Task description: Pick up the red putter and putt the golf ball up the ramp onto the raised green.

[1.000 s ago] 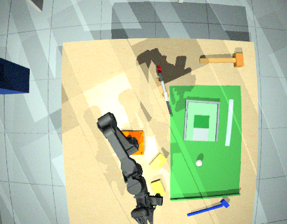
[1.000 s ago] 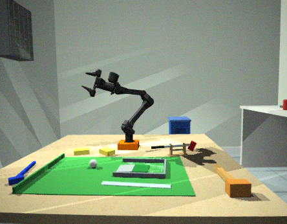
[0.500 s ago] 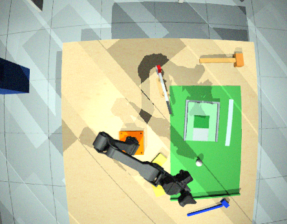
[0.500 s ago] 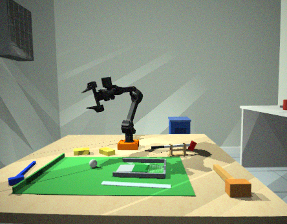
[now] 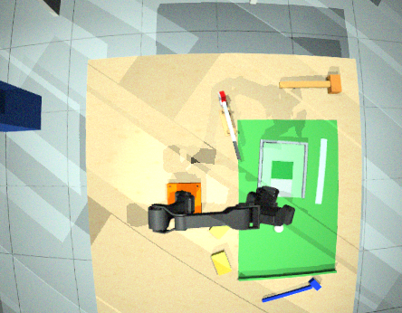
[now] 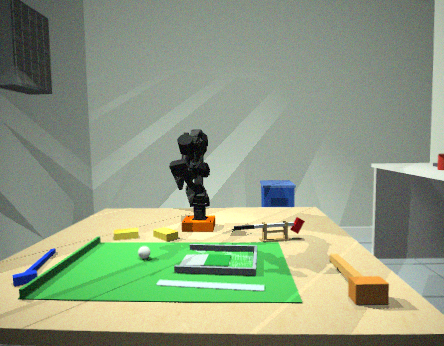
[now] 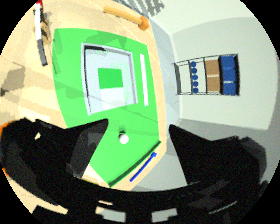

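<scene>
So my gripper [image 5: 289, 214] is wide open, gripping nothing, above the green mat [image 5: 287, 253]; red putter [image 5: 229, 123] lies on its small rack, red head, white shaft, dark grip.

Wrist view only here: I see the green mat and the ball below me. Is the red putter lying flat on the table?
Observer: No. The red putter rests across a small wooden stand, raised off the table, beside the mat.
Operator: Which end is closer to the mat?
Observer: The dark grip end; the red head points away from it.
Operator: How high am I above the ball?
Observer: Well above it. The exterior view shows the arm folded up tall, with the gripper open, holding nothing, far higher than the golf ball and to the right of it.
</scene>
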`<action>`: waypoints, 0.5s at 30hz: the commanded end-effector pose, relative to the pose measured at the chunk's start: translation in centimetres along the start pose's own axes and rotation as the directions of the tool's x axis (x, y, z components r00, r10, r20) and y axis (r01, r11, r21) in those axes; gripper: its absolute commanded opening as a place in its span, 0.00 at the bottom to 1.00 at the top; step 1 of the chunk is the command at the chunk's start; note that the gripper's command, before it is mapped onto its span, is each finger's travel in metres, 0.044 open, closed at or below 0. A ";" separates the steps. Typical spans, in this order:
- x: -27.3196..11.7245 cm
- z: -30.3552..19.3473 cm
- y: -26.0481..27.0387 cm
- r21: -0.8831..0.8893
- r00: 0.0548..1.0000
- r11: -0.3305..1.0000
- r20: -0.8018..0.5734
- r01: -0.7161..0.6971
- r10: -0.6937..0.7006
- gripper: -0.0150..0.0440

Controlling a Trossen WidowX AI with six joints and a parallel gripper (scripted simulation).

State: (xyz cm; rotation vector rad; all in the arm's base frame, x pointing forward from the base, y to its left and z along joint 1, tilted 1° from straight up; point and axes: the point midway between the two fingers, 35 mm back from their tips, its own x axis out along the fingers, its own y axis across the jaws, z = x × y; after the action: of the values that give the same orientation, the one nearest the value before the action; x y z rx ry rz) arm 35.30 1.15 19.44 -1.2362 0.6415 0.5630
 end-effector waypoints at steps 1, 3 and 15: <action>1.4 4.6 4.1 -0.079 0.978 0.980 0.088 -0.184 0.190 1.00; 1.7 6.8 6.7 -0.131 0.948 0.951 0.116 -0.280 0.296 1.00; -0.8 14.8 20.8 -0.398 0.650 0.612 0.050 -0.683 0.758 1.00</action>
State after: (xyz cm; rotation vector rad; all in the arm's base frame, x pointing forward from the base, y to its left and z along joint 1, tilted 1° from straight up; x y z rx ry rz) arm 23.82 19.25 9.44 -1.1842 0.8494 1.4729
